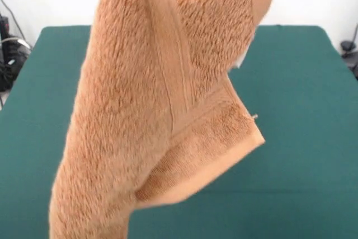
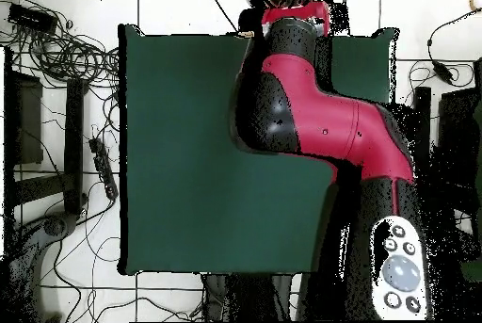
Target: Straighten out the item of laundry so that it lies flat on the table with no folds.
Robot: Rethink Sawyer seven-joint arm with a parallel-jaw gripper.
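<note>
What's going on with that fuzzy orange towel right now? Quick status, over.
Gripper closed on the towel. Towel hanging close to the front camera, bunched and folded, not flat. Arm stretched across the green table. Nothing in the way.

You see the orange-tan terry towel [image 1: 151, 104] hanging lifted, filling the frame's centre-left from top to bottom. Its woven border bands run diagonally, one corner jutting right. The green table [image 1: 302, 138] lies behind.

Arm [image 2: 311, 121]: red w/ black joints, grey button panel.

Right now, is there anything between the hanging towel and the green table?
Nothing shows there. In the front view the towel hangs above bare green table; its lowest end runs out of view.
</note>
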